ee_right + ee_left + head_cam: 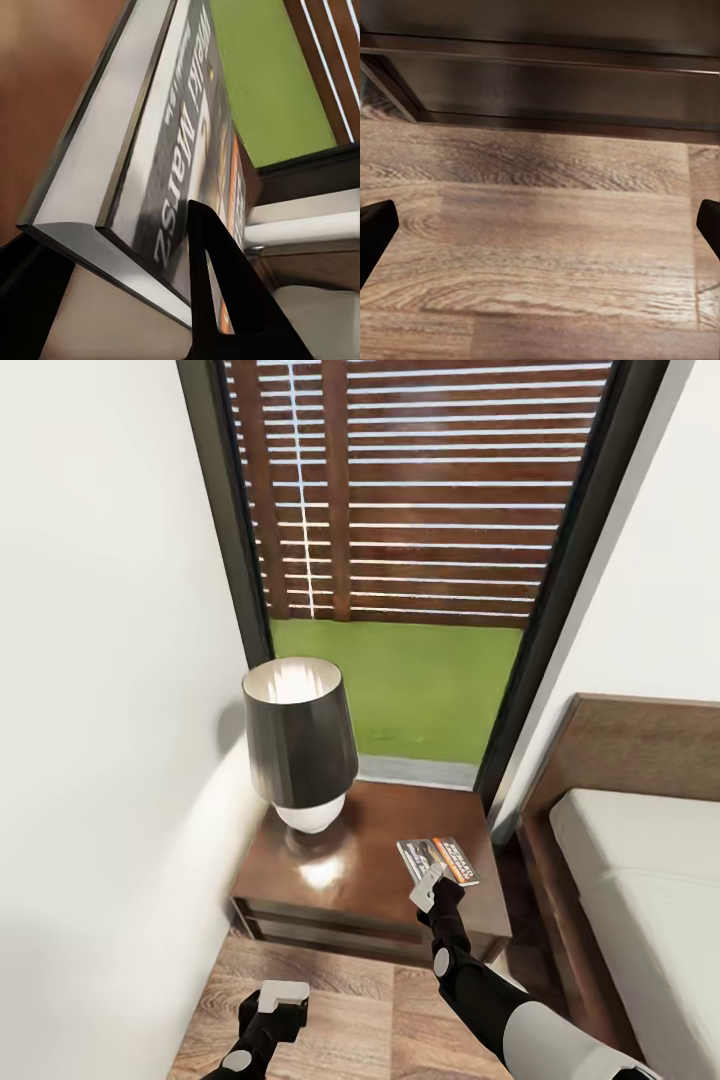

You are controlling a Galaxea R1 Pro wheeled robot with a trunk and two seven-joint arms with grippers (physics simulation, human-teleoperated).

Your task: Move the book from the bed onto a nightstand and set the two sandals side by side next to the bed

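Down low, closest to me, the left tool [283,997] hangs over the wood-plank floor [340,1010] just in front of the nightstand [300,870], fingers spread wide with nothing between them (the left wrist view has one dark fingertip [375,229] at each edge and bare planks in the middle). Over on the other side, the right tool [428,887] is clamped on the near edge of the book [440,857], with one black finger [225,300] across the lettered cover. That book sits above the right-middle part of the nightstand, and I honestly can't tell if it's resting on the top or held just off it. A dark-shaded lamp [298,735] stands on the back left of the nightstand. To the right is the bed [640,840], and behind it all a tall window [420,560] with a slatted fence and grass outside.
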